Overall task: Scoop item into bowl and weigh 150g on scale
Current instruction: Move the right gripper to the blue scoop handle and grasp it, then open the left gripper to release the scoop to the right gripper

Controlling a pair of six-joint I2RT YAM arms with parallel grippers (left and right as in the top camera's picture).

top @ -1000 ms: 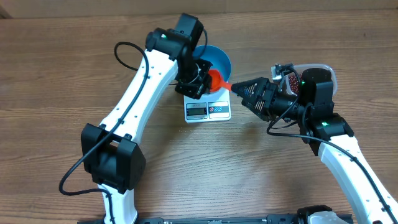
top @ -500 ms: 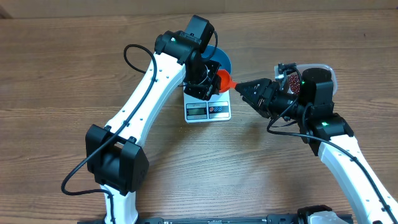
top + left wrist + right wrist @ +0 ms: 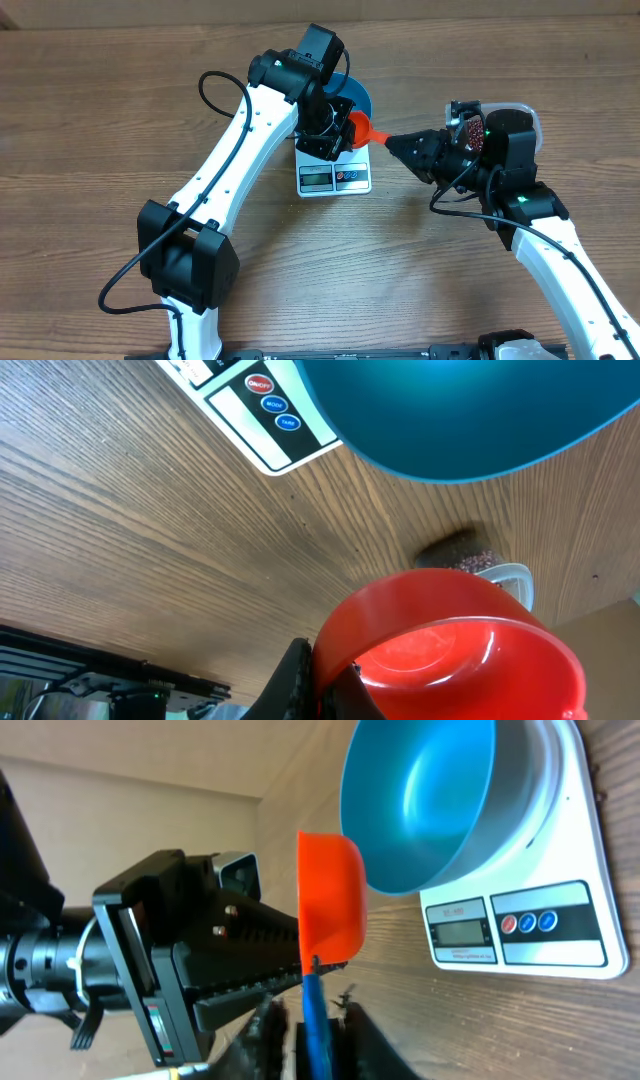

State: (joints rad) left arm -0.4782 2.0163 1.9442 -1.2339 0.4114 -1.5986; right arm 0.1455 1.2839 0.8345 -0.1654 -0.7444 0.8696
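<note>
Overhead view, both arms meet at the scale.

- Scale (image 3: 335, 178): white, flat on the wooden surface (image 3: 100, 100), display and buttons along the edge nearer the arm bases.
- Bowl (image 3: 359, 96): blue, sits on the scale. From above it is mostly hidden under the left arm and only a sliver of rim shows. The right wrist view shows its inside as smooth blue.
- Scoop (image 3: 352, 127): orange-red, held in the air just beside the bowl's right rim, over the scale's far right corner. The cup is tipped onto its edge and the handle points away from the bowl toward the right arm.
- Left gripper (image 3: 335, 135): jaws together, clamped on the cup end of the scoop. In the left wrist view the red cup fills the lower frame, with one black finger on each side of its wall.
- Right gripper (image 3: 390, 143): jaws drawn in on the scoop's handle. In the right wrist view the fingers (image 3: 268, 1030) sit one on each side of the thin handle, close against it. The scoop is thus gripped at both ends.
- Beans (image 3: 468, 128): dark red, in a clear plastic tub (image 3: 525, 112) to the right of the scale, well apart from the bowl and partly hidden by the right arm.
</note>
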